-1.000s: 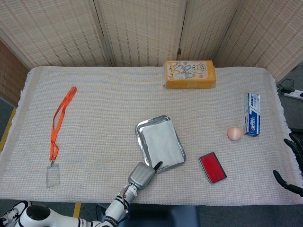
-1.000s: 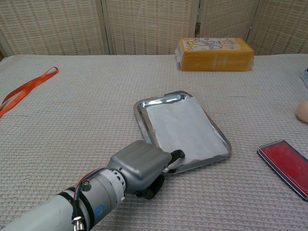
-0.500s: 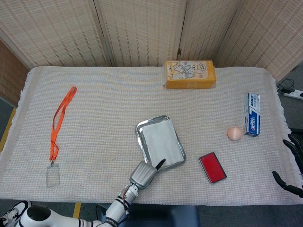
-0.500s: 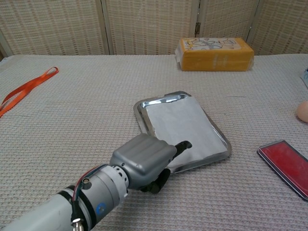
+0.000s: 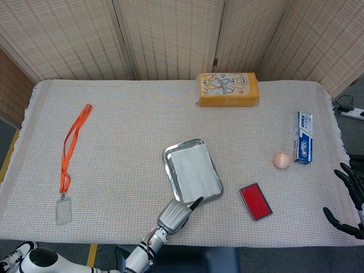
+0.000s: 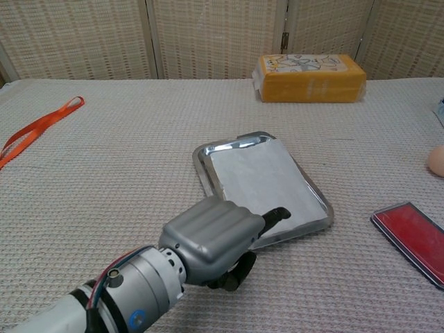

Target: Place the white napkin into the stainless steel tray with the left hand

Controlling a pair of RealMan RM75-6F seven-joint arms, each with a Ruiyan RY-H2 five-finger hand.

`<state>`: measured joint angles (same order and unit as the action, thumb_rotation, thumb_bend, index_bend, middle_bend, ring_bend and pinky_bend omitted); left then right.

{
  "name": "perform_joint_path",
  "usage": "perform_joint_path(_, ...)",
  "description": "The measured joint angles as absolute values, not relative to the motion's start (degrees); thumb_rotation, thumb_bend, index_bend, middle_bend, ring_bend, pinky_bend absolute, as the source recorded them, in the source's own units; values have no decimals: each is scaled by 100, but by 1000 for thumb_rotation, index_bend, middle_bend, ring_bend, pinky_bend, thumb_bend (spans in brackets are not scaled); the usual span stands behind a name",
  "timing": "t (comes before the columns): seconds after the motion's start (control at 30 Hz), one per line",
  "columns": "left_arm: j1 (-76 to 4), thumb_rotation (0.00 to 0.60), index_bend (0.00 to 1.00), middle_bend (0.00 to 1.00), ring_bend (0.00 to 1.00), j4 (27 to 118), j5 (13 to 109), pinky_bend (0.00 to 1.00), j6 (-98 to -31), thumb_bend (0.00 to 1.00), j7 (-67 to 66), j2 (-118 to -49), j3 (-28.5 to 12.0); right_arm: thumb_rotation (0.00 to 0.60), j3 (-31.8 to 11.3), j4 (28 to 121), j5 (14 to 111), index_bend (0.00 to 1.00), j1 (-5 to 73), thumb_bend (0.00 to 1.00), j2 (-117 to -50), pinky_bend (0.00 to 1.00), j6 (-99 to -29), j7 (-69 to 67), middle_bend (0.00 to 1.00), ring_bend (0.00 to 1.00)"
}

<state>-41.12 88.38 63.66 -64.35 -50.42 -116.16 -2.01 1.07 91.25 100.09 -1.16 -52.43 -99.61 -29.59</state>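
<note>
Both views are bright and evenly lit, with soft light that seems to come from above. Shadows are weak: a thin dark one lies under the left hand (image 6: 208, 239) in the chest view, and a small one under the yellow box (image 5: 228, 89) in the head view. The stainless steel tray (image 6: 206, 154) shows a white glare on its far rim. The head view is sharp everywhere. In the chest view the left hand, very near the camera, looks large and slightly soft.

An orange lanyard (image 5: 73, 149) with a clear badge holder (image 5: 63, 211) lies far left, a yellow box (image 5: 227, 89) at the back, and an egg (image 5: 281, 160) touching a toothpaste box (image 5: 303, 145) right, near a red case (image 5: 255, 201).
</note>
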Motion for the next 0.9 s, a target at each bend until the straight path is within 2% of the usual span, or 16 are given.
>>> perform_joint_path(0.13, -4071, 600, 31, 1000, 999, 8880, 6507, 1000, -6500, 707, -4994, -11567, -155, 600, 121, 9070, 10023, 0, -110, 403, -5233, 0, -9962, -3024, 0, 0)
perform_joint_path(0.2, -4011, 600, 43, 996, 927, 8917, 6729, 999, -6648, 685, -4934, -11480, -72, 600, 135, 9049, 10036, 0, -105, 403, -5231, 0, -9952, -3033, 0, 0)
perform_joint_path(0.23, -3973, 600, 52, 943, 808, 8932, 6863, 958, -6745, 659, -4895, -11430, -24, 600, 140, 9045, 10044, 0, -103, 403, -5234, 0, -9948, -3025, 0, 0)
perform_joint_path(0.3, -3845, 600, 57, 706, 555, 8979, 7237, 760, -7052, 597, -4777, -11263, 122, 600, 147, 9045, 10061, 0, -101, 403, -5242, 0, -9943, -2991, 0, 0)
perform_joint_path(0.37, -3703, 600, 57, 492, 390, 9047, 7566, 558, -7367, 542, -4675, -11049, 257, 600, 161, 9059, 10095, 0, -95, 402, -5258, 0, -9929, -2919, 0, 0)
perform_joint_path(0.47, -3442, 600, 58, 329, 220, 9265, 7989, 279, -7881, 488, -4492, -10570, 449, 600, 184, 9098, 10161, 0, -84, 403, -5288, 0, -9905, -2768, 0, 0)
perform_joint_path(0.53, -3264, 600, 63, 281, 169, 9452, 8166, 184, -8193, 472, -4362, -10189, 559, 600, 197, 9128, 10204, 0, -72, 402, -5321, 0, -9877, -2633, 0, 0)
perform_joint_path(0.73, -2703, 600, 66, 237, 133, 9867, 8556, 143, -9036, 467, -3705, -9028, 755, 600, 221, 9219, 10293, 0, 6, 403, -5485, 0, -9679, -2111, 0, 0)
perform_joint_path(0.9, -2260, 600, 66, 224, 113, 9862, 8655, 101, -9395, 446, -2748, -8255, 836, 600, 237, 9301, 10286, 0, 128, 403, -5687, 0, -9294, -1581, 0, 0)
